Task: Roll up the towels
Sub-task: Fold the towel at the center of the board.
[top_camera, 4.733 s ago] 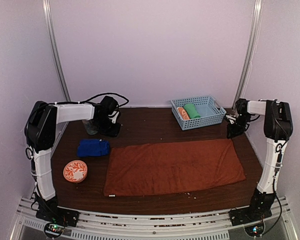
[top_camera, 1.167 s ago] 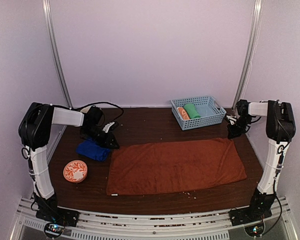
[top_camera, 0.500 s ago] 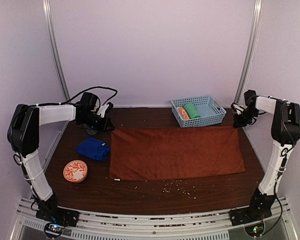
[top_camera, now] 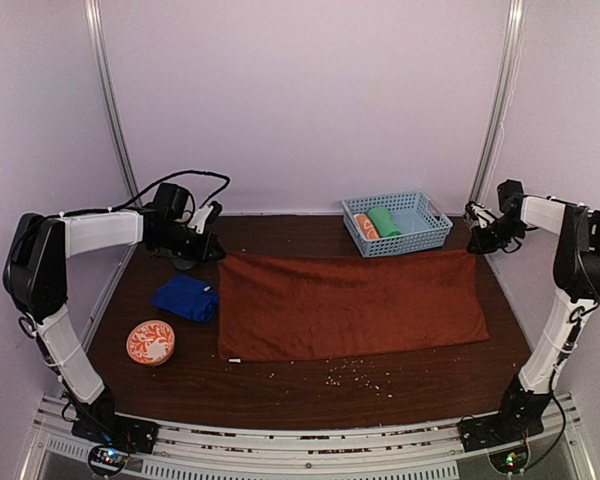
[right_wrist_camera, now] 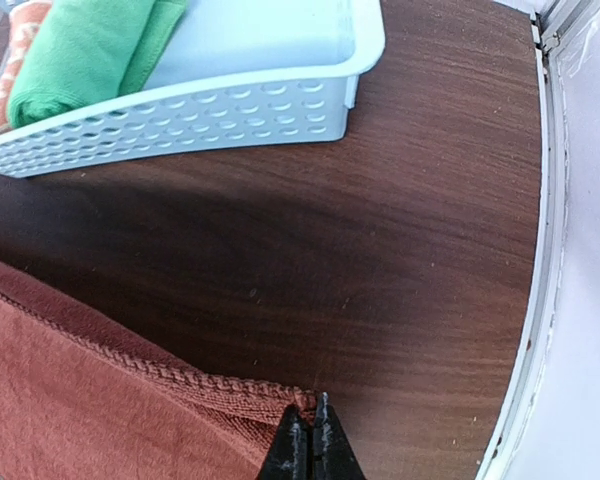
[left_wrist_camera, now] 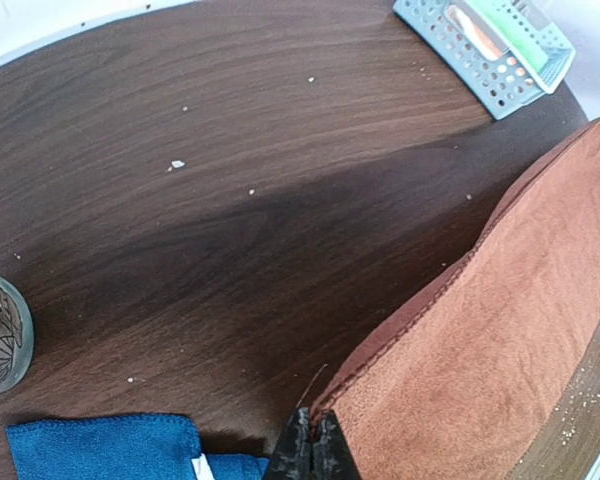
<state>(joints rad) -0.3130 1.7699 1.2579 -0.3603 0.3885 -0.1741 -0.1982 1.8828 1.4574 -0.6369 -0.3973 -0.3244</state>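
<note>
Towels in waiting: the rust-brown towel [top_camera: 352, 305] lies spread across the middle of the desk [top_camera: 280, 395], its two far corners pinched and lifted, apparently to draw it taut and square before rolling. The left gripper [left_wrist_camera: 312, 452] is clamped on the corner at 10 o'clock, and the right gripper [right_wrist_camera: 313, 447] on the one at 2 o'clock. The blue towel [top_camera: 186, 298] sits bunched at 9 o'clock, just beside the brown one, not yet rolled. A basket [top_camera: 410, 240] at 1 o'clock holds two rolled towels. Crumbs [top_camera: 345, 375] dot the dark wood. Plain pale walls [top_camera: 300, 100] enclose the scene.
</note>
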